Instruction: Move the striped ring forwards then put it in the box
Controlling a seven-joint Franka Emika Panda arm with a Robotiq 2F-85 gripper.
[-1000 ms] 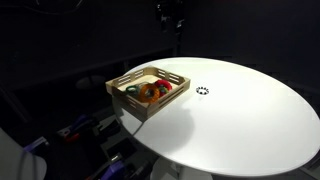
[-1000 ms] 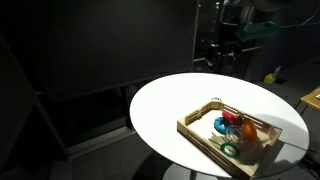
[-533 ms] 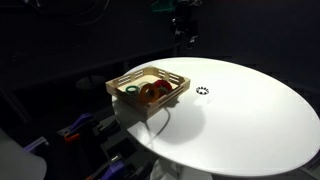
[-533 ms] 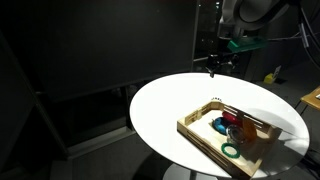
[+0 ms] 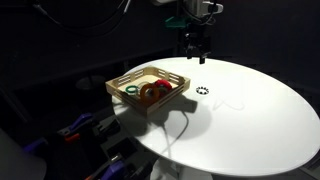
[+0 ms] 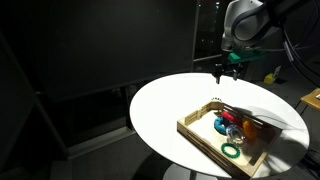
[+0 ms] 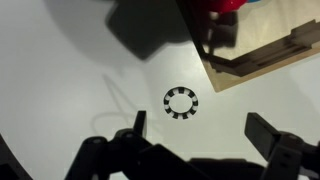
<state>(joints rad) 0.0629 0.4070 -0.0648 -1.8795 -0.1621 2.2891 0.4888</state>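
Note:
The striped ring point(image 7: 181, 101) lies flat on the white round table, small, black and white. It also shows in both exterior views point(image 5: 203, 92) point(image 6: 216, 99), just beside the box. The box point(image 5: 172, 92) point(image 6: 204, 133) is a light-wood slatted tray; its corner shows in the wrist view point(image 7: 262, 55). My gripper point(image 7: 200, 130) is open and empty and hangs above the table near the ring, which lies just ahead of the gap between the fingers. In both exterior views the gripper point(image 5: 196, 52) point(image 6: 227, 71) is well above the table.
The box holds an orange ring point(image 5: 150, 92), a green ring point(image 6: 232, 150), a blue piece point(image 6: 220, 125) and a red piece point(image 6: 233, 122). The white round table point(image 5: 250, 125) stands in dark surroundings. Its edge is well away from the ring.
The arm has swung in from the back over the table towards the striped ring. Its shadow now falls past the box. The ring and the box have not moved.

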